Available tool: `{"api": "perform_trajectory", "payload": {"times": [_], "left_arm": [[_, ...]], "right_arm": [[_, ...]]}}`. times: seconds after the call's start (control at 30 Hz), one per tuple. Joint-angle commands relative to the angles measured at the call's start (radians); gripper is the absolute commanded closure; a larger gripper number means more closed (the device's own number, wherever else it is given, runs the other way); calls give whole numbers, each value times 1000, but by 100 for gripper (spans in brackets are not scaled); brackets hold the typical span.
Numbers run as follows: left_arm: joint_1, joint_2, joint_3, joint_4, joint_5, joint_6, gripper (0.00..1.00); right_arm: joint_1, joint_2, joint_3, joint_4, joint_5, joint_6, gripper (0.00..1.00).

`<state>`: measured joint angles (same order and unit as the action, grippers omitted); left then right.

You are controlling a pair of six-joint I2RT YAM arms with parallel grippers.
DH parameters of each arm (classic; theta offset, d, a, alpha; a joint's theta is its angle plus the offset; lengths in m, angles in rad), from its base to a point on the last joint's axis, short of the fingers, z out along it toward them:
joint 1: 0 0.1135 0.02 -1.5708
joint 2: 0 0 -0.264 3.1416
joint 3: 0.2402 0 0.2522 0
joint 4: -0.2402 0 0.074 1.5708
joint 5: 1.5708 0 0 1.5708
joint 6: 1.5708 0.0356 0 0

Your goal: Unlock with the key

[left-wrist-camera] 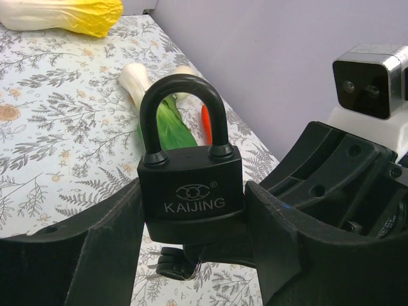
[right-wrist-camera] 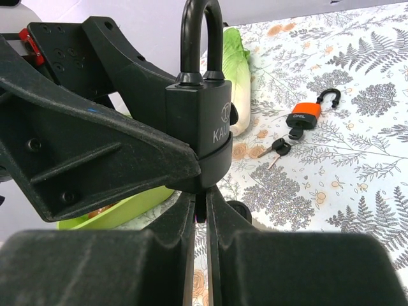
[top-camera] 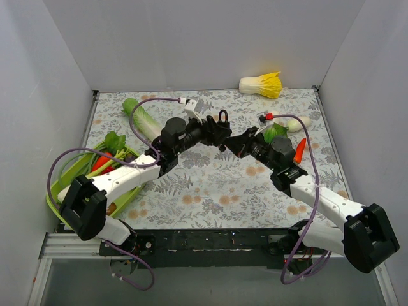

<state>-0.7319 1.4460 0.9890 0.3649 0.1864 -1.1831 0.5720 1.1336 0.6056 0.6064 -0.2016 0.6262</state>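
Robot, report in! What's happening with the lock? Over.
Left hand grips black padlock, shackle shut. Right hand pinches key underneath. Nothing in the way.

Between the two arms, the near half of the worktop (top-camera: 210, 191) is open. In the middle, the left claw (top-camera: 217, 132), closed on the black padlock (left-wrist-camera: 191, 197), meets the right claw (top-camera: 231, 144), pinched shut below it, and they block the crossing. A green basket (top-camera: 60, 185) and a long cabbage (top-camera: 141, 121) crowd the left side, and a carrot (top-camera: 299, 150) lies at the right.

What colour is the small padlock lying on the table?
The padlock has an orange body; the right wrist view shows it best.
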Motion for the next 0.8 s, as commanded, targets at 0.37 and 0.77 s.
{"api": "perform_trajectory", "payload": {"times": [0.37, 0.77], "left_arm": [[-50, -88, -72, 57, 383, -35, 100], [-50, -118, -104, 154, 476, -49, 100]], "right_arm": [[-55, -57, 36, 322, 62, 47, 99], [-66, -44, 29, 372, 13, 73, 99]]}}
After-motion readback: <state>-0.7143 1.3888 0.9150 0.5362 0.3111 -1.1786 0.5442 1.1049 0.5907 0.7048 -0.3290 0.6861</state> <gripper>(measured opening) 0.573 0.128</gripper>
